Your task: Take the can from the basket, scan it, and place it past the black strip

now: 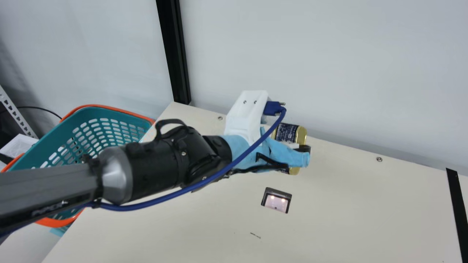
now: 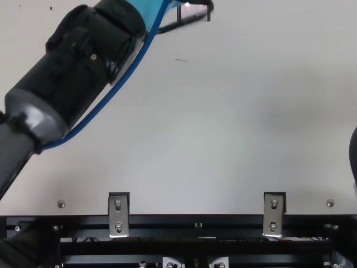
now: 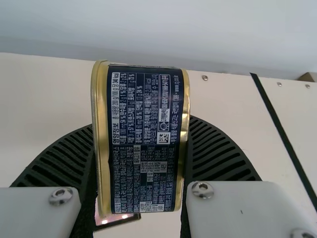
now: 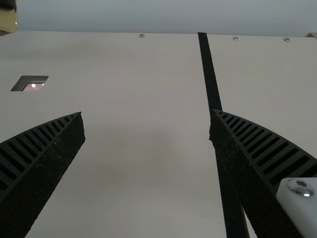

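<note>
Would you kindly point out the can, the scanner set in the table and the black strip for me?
Can (image 3: pixel 143 144): left wrist view, on its dark printed label.
Scanner (image 1: pixel 276 202): main view, on its lit window.
Black strip (image 4: pixel 210 74): right wrist view, on its far stretch.

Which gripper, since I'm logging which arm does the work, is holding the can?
The left gripper: its ribbed fingers are closed on the can, one on each side. The right gripper is open, with nothing between its fingers.
</note>
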Available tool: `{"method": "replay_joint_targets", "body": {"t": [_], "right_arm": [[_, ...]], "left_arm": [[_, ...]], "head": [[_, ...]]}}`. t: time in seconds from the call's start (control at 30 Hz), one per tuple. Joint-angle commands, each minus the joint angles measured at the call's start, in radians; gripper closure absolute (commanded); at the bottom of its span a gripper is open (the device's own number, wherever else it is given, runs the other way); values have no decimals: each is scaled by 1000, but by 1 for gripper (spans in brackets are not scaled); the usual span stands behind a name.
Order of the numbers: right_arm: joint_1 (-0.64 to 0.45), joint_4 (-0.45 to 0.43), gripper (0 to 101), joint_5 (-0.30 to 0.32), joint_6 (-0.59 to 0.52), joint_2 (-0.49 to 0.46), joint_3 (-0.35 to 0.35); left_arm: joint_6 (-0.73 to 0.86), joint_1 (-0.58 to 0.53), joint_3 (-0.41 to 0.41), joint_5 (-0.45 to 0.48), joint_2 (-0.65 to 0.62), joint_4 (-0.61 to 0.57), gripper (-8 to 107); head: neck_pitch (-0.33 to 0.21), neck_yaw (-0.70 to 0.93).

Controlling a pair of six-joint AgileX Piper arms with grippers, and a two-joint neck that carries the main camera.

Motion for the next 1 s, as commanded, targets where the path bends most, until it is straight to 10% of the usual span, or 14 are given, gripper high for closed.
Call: {"method": "replay_joint_targets", "body": {"t": [0.0, 0.67, 0.97], "right_arm": [[0, 0, 0, 0, 0, 0, 0], [0, 0, 0, 0, 0, 0, 0], [0, 0, 0, 0, 0, 0, 0]], "left_arm": [[-33, 3, -8, -11, 16, 75, 89], [-376, -50, -125, -9, 148, 518, 89], [-478, -112, -41, -8, 91, 693, 89]], "head": [[-27, 29], [-27, 29], [-27, 29]]}}
